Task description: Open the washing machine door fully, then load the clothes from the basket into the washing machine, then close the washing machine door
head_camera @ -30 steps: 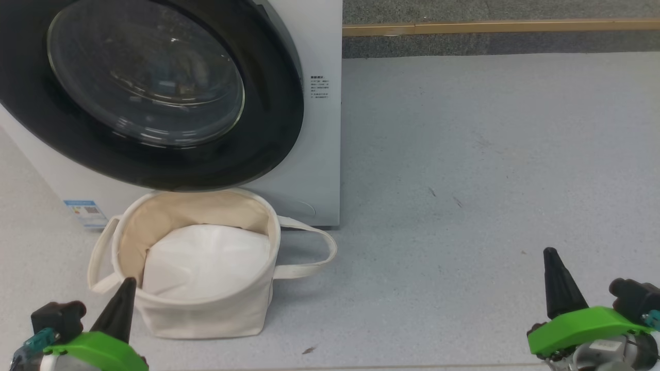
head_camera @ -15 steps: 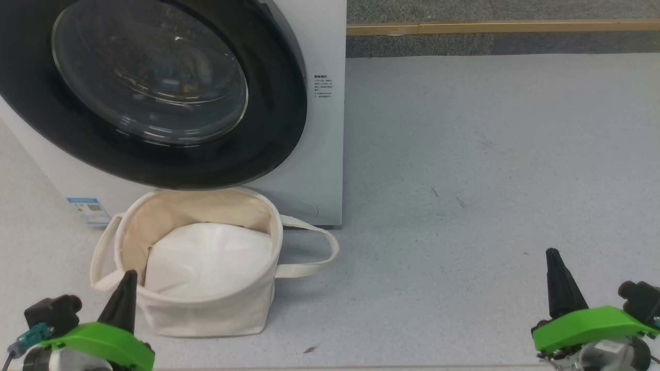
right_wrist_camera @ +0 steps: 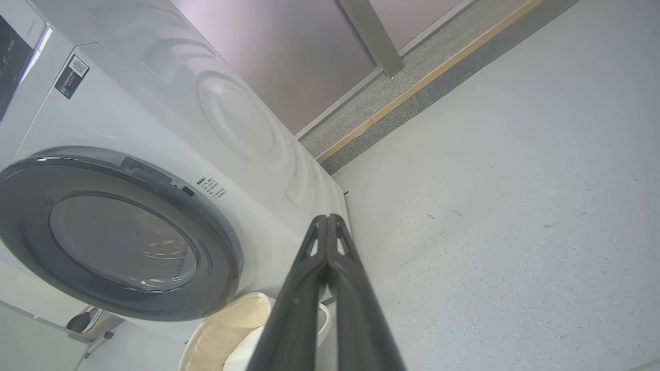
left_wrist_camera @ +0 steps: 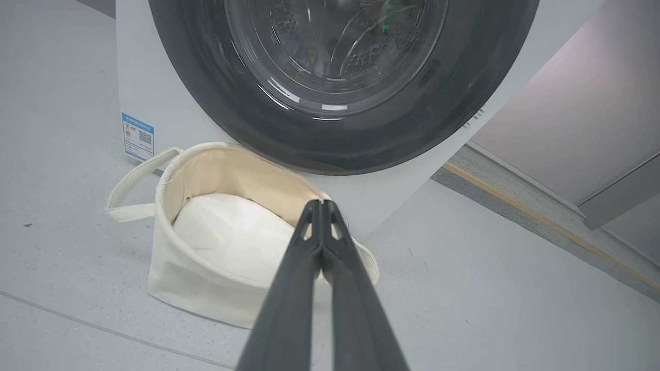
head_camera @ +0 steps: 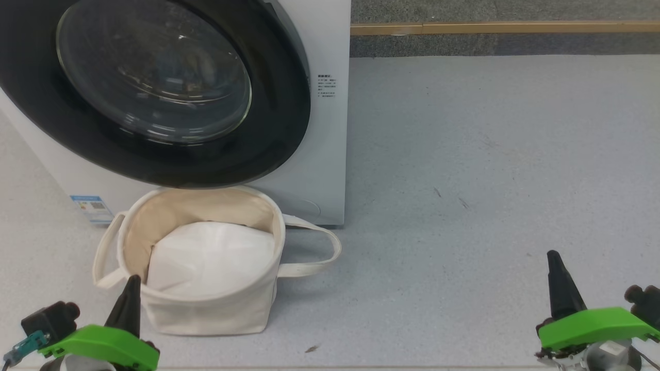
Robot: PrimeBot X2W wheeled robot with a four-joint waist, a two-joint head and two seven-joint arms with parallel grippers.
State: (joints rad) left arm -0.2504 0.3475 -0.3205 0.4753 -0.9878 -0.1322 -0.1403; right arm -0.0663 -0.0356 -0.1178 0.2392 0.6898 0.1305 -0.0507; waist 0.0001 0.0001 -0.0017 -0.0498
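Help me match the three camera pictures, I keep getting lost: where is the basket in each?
Head view: basket at lower left, on the floor below the washing machine door.
Left wrist view: basket lower left of centre, under the door.
Right wrist view: basket at the bottom edge, left of centre, cut off.
Shared landmark: the door's black rim, just above the basket everywhere.

Head looks down; all views share the washing machine (head_camera: 330, 154).
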